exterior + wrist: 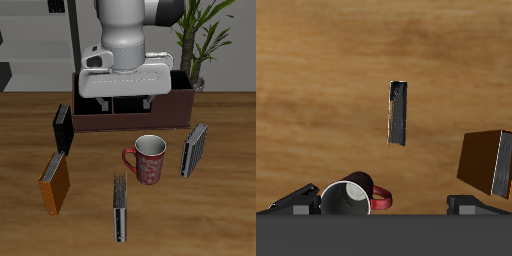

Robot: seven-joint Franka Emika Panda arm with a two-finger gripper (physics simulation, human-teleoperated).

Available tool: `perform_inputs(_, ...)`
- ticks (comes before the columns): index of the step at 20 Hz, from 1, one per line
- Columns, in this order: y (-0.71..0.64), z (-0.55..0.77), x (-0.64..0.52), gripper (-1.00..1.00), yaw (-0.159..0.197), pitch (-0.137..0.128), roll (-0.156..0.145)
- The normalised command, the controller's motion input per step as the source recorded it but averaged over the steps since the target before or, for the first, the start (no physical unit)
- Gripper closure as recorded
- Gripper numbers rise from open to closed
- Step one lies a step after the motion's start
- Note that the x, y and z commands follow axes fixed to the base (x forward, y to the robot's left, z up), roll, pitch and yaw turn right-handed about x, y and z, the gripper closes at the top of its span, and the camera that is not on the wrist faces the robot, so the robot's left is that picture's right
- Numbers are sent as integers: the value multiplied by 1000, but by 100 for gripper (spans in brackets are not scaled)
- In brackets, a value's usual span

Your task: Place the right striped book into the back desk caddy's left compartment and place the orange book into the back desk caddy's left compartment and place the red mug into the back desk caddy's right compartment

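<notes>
At the left of the exterior frame a black book [62, 128] stands upright just beside the end of the back desk caddy [170, 118]. Below it, in the lower left, the orange book [54, 183] stands on the bench [220, 210], well apart from the caddy. In the lower centre, nearest the front edge, the right striped book [121, 208] stands upright on its own, dull and dark. Just above it, mid-frame, the red mug [148, 158] sits upright with its handle turned toward the left of the frame, near the caddy's front wall but not touching it. To the right of the mug stands a paler striped book [194, 150]. A potted plant [200, 40] fills the upper right, behind the caddy.

The pincer [124, 100] hangs over the caddy at upper centre, hiding much of its interior. The wrist view shows its fingers spread wide with nothing held; beyond them are the mug [351, 195], the striped book [398, 112] and the orange book [488, 163].
</notes>
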Motion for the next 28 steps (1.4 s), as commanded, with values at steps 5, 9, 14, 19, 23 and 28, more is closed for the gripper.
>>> perform_inputs(5,181,-104,450,-100,16,-22,25)
perform_inputs(9,147,-198,404,-100,4,-17,-3)
perform_inputs(14,10,-144,275,-100,-18,-14,1)
perform_inputs(19,-88,-138,206,-100,-36,-22,-11)
perform_inputs(23,-188,-260,121,-100,-31,-10,24)
perform_inputs(28,-149,-344,90,-100,0,20,-8)
